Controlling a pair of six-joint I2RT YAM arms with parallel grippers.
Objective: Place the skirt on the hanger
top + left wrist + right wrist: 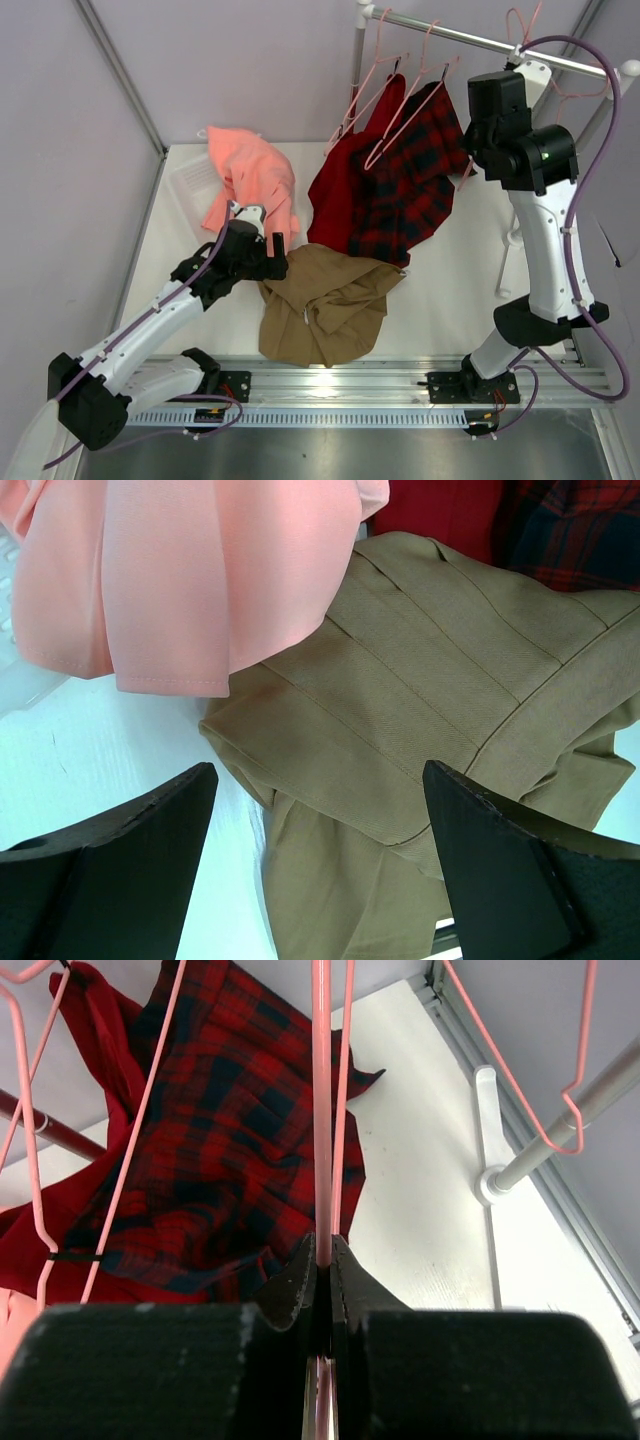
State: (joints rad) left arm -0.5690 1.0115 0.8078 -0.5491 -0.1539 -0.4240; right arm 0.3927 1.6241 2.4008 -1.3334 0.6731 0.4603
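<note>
The khaki skirt (325, 300) lies crumpled on the white table near the front edge; in the left wrist view (440, 690) its pleats show in the middle of the frame. My left gripper (272, 262) is open at the skirt's left edge. In its own view (318, 775) the two fingers straddle the skirt's hem, holding nothing. My right gripper (322, 1252) is shut on a thin pink hanger (321, 1110), whose wire runs straight up out of the jaws. In the top view the right wrist (497, 105) is up at the rail and hides its fingers.
A salmon-pink garment (250, 180) lies back left, partly over a clear plastic tray (195, 180). A red garment (345, 190) and a red-and-black plaid garment (410, 190) hang on pink hangers from the metal rail (480, 40). The rack post's foot (492, 1185) stands at the right.
</note>
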